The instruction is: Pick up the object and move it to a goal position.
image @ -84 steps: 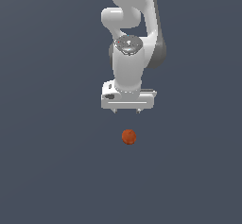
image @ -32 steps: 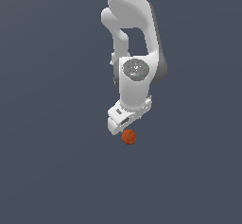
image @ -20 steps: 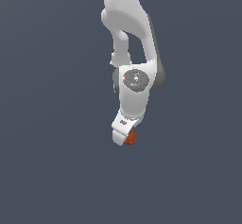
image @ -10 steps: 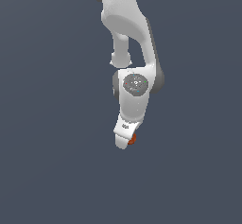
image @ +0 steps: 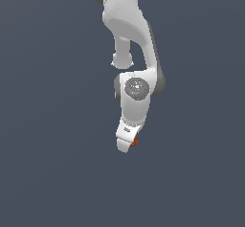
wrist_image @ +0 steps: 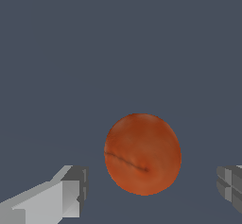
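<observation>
The white arm reaches down from above, bent at the elbow, and its gripper is low over the plain dark grey bench. In the exterior view the gripper is seen nearly edge-on, so its body covers most of what lies beneath it; only a sliver of the orange-red ball peeks out on the exterior view's right side of the gripper's tip.

The wrist view gives a clearer look. The ball sits between the two fingers, a dark seam line running across its surface. One finger is on one side and the other finger is on the far side, and there is a visible gap of grey surface between each finger and the ball. So the gripper's fingers are spread apart, straddling the ball without touching it. The ball is clearly narrower than the opening. It appears to rest on the bench.
</observation>
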`<action>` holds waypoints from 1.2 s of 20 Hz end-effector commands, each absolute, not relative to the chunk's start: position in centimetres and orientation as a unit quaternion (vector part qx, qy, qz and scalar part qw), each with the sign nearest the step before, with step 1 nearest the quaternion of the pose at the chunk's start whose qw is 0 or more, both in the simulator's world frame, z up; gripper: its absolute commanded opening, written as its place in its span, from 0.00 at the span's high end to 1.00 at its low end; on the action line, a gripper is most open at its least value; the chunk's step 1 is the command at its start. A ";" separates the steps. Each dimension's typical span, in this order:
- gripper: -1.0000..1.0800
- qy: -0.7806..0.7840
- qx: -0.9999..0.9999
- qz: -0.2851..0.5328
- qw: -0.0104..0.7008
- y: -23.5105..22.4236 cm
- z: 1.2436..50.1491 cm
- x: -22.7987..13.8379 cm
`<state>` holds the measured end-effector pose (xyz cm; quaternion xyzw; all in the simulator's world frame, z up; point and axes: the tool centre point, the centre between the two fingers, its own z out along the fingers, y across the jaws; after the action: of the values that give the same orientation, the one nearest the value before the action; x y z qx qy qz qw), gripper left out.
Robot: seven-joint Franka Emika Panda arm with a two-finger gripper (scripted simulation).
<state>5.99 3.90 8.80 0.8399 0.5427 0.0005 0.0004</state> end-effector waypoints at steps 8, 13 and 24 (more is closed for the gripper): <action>0.04 0.545 0.839 0.000 0.000 3.9 4.7 5.9; 1.00 0.544 0.839 0.000 0.000 3.9 4.7 6.0; 1.00 0.544 0.839 0.000 0.000 3.9 4.8 5.9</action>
<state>5.93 3.89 4.69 0.8389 0.5442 -0.0006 -0.0003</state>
